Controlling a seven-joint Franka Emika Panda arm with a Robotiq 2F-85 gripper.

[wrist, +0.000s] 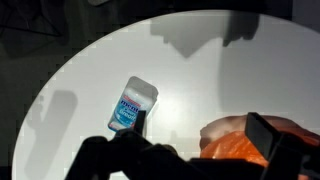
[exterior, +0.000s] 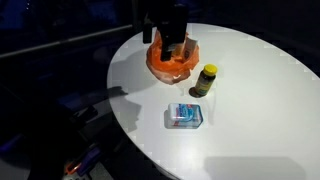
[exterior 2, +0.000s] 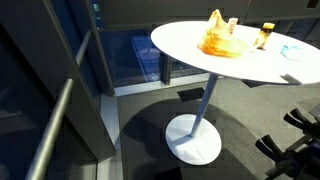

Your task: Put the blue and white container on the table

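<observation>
The blue and white container (exterior: 184, 115) lies flat on the round white table (exterior: 262, 95), near its front edge. It also shows in the other exterior view (exterior 2: 293, 50) and in the wrist view (wrist: 135, 103). My gripper (exterior: 171, 45) hangs over the orange mesh bag (exterior: 172, 60), apart from the container. In the wrist view the gripper (wrist: 198, 122) is open and empty, with the bag (wrist: 235, 142) under its right finger and the container just beyond its left finger.
A dark jar with a yellow lid (exterior: 206, 80) stands upright between the bag and the container, and it shows in the other exterior view too (exterior 2: 266, 35). The table stands on one central pedestal (exterior 2: 200, 110). Dark window panes and a rail (exterior 2: 60, 120) lie beside it.
</observation>
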